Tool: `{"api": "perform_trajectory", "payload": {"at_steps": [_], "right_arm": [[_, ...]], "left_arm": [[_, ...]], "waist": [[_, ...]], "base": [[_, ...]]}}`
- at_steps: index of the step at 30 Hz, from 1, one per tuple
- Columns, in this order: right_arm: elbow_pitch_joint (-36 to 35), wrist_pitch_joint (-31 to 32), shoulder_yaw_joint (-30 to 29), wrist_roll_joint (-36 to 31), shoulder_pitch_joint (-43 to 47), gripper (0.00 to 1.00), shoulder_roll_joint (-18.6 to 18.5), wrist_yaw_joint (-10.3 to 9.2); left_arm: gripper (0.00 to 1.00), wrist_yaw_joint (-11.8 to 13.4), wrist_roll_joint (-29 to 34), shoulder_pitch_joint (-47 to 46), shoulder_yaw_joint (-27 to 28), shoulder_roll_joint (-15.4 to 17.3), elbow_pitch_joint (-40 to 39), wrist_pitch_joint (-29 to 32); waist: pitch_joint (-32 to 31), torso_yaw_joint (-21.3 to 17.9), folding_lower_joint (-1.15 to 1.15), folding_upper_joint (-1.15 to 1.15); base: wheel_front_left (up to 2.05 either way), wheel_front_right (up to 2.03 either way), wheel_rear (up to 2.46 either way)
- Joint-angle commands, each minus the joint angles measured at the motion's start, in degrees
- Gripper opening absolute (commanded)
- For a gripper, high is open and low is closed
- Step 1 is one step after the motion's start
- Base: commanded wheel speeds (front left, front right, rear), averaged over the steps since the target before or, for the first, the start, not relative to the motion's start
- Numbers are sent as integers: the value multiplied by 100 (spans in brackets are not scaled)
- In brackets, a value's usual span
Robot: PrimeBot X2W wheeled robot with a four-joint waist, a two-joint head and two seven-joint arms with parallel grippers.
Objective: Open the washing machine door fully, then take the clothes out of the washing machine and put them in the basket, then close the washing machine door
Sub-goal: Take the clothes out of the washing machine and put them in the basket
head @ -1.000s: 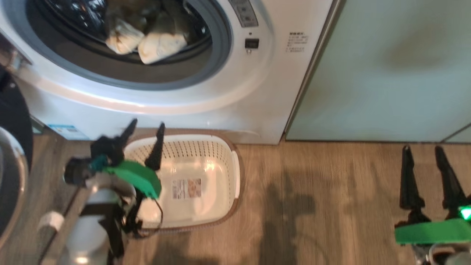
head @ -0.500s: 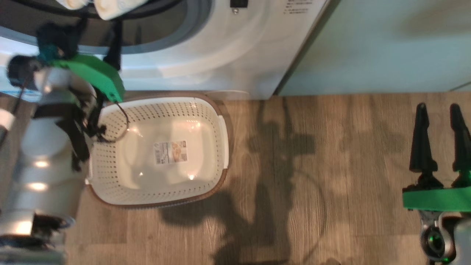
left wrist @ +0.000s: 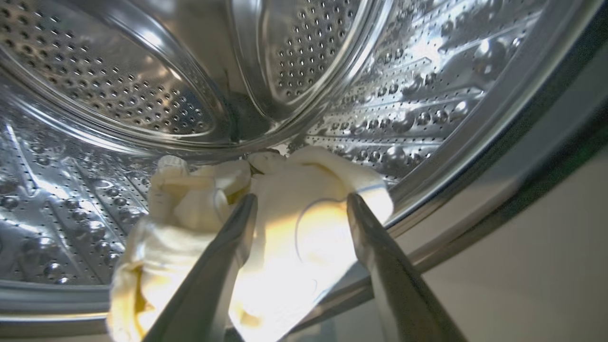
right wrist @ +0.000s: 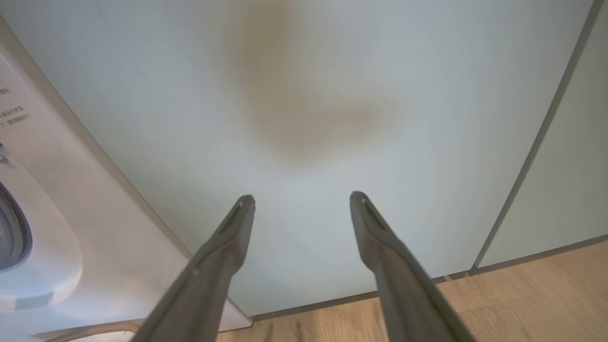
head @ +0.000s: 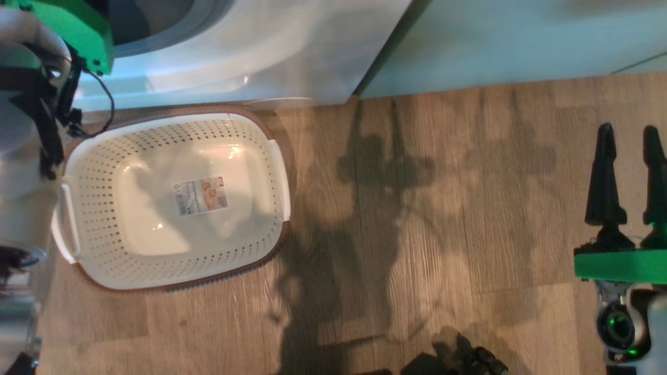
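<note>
The left jaws stand apart and clamp nothing. In the left wrist view the two dark fingers (left wrist: 223,261) point into the mouth of the steel drum (left wrist: 118,85). The clothes (left wrist: 294,228), a crumpled pale yellow bundle, lie on the drum's lower wall near its front lip. The fingertips frame the bundle, one on each side of its right half, and whether either tip touches the cloth cannot be told. In the head view the left arm (head: 21,130) rises along the left edge, and its green wrist piece (head: 73,26) sits at the grey rim of the opening in the washing machine (head: 250,52). The basket (head: 88,208) stands on the wooden floor (head: 443,234) at the foot of the washing machine, its far rim just beside the white front. The label (head: 200,194) on its bottom is in plain sight. The right jaws are apart too and hold nothing. Their fingers (head: 603,177) hang over the floor near the right edge of the head view, well apart from the basket. In the right wrist view they face a pale green cabinet panel (right wrist: 332,95), with the white side of the washing machine to their left.
</note>
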Motion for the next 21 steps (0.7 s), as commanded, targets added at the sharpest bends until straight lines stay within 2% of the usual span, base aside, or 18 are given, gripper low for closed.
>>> {"api": "perform_trajectory", "payload": {"at_steps": [1, 8, 9, 12, 13, 16, 21], "right_arm": [[-194, -38, 92, 33, -57, 100, -72, 1], [-189, -38, 101, 108, -100, 100, -72, 1], [-183, -38, 99, 115, -107, 100, -72, 1], [-175, -38, 96, 132, -124, 100, -72, 1], [-174, -38, 101, 132, -126, 100, -72, 1], [-175, -38, 107, 137, -123, 100, -72, 1], [-164, -38, 77, 128, -77, 100, -72, 1]], "left_arm": [[100, -5, 44, -163, 82, 338, -108, 36], [100, -26, 88, -427, -241, 397, 306, 368], [89, -28, 78, -453, -279, 389, 376, 435], [16, -32, 73, -536, -398, 383, 523, 533], [0, -32, 74, -555, -432, 382, 555, 525], [0, -18, 110, -590, -520, 379, 633, 451], [0, 181, 133, -484, -582, 300, 683, 177]], "waist": [[73, -70, 0, 0], [176, -119, 0, 0], [180, -119, 0, 0], [189, -112, 0, 0], [187, -109, 0, 0], [175, -93, 0, 0], [99, -38, 0, 0]], "base": [[0, 0, 0], [0, 0, 0], [0, 0, 0], [0, 0, 0], [0, 0, 0], [0, 0, 0], [0, 0, 0]]}}
